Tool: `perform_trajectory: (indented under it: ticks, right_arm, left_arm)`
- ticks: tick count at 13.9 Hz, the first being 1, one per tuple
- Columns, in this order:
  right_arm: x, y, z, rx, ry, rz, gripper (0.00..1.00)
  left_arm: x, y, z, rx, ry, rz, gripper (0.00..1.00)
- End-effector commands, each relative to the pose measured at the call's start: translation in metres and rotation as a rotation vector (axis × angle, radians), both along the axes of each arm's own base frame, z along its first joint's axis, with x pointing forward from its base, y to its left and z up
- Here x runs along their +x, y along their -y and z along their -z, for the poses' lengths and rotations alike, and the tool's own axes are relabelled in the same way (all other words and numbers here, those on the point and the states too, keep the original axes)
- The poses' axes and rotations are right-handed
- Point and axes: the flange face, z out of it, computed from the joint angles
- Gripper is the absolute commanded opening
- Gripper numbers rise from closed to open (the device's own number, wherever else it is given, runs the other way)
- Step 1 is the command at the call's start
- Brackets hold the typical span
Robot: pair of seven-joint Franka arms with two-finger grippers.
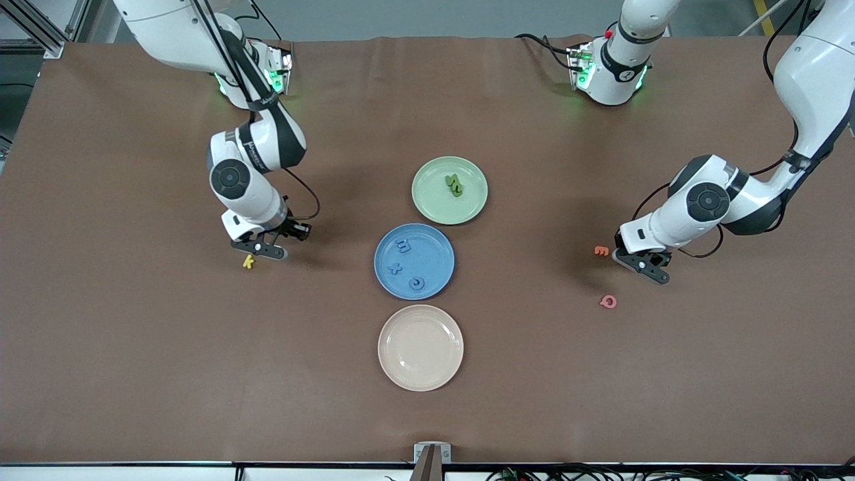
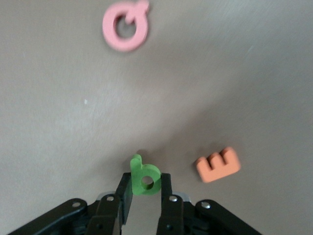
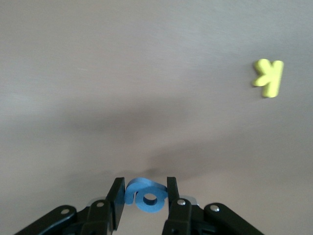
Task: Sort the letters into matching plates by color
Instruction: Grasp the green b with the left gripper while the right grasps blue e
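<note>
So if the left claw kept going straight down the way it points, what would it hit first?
Probably bare tablecloth: the left claw, gripping the green letter, has only cloth ahead; the orange E sits beside it.

1. Open tabletop [image 1: 133, 347] surrounds the blue plate [image 1: 414, 261] toward both arms' ends.
2. Green plate [image 1: 449, 190] and beige plate [image 1: 420, 347] flank it closely, narrowing passage there.

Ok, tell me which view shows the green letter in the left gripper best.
The left wrist view: the green letter stands clear between the left gripper's fingers, shut on it. In the front view the gripper hides it. The right wrist view doesn't show it.
</note>
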Motion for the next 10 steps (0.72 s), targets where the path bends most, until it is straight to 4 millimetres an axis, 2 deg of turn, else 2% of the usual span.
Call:
perform_trajectory:
  ticks: [1,4,5,6,10]
  right_arm:
    - [0.014,-0.062,-0.025,0.006,0.033,0.090,0.00]
    - [0.024,-0.119,-0.032,0.039,0.064,0.176,0.00]
    - [0.027,-0.137,-0.030,0.050,0.062,0.201,0.00]
    - [0.033,-0.156,-0.029,0.061,0.067,0.229,0.00]
    - [0.048,-0.230,-0.013,0.086,0.094,0.327,0.00]
  left_arm:
    - [0.000,0.033,-0.031,0.021,0.041,-0.026,0.00]
    - [0.000,0.080,-0.069,0.028,0.024,-0.074,0.00]
    - [-0.003,0.099,-0.076,0.035,0.004,-0.086,0.00]
    - [-0.007,0.116,-0.080,0.042,-0.007,-0.103,0.00]
    - [-0.039,0.213,-0.091,0.050,-0.013,-0.204,0.00]
